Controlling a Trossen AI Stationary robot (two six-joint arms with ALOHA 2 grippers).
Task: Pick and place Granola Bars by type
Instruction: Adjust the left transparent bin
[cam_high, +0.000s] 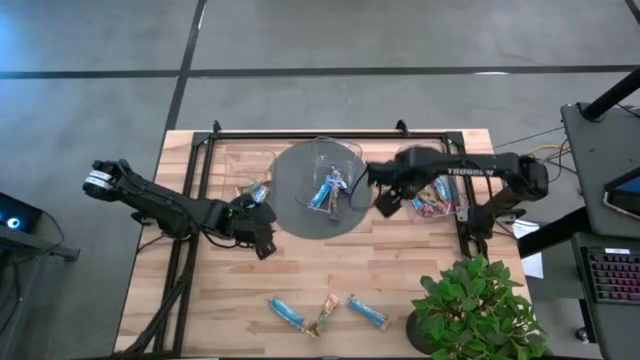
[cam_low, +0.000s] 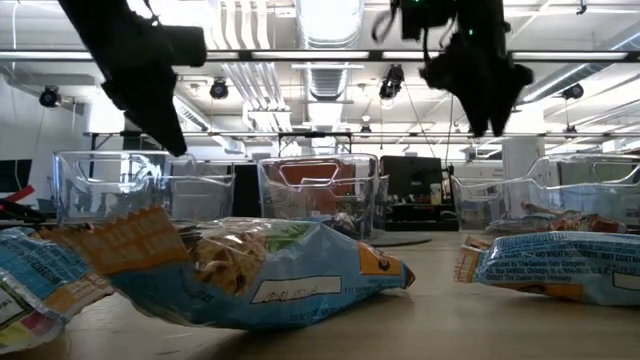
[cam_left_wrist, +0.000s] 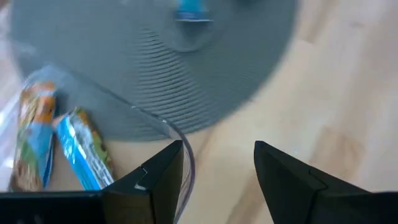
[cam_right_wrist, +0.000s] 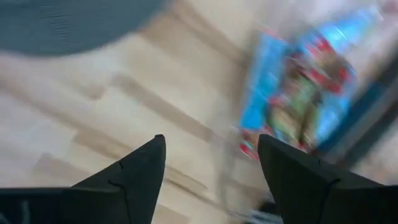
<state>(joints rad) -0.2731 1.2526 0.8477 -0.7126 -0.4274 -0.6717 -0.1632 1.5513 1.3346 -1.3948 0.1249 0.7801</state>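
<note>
Granola Bars lie sorted in three clear bins along the table's far side: blue ones in the middle bin on a grey round mat, two in the left bin, several in the right bin. Three more bars sit near the front edge. Right gripper hovers between middle and right bins, fingers spread, empty. Left gripper moves beside the mat, fingers apart, holding nothing
</note>
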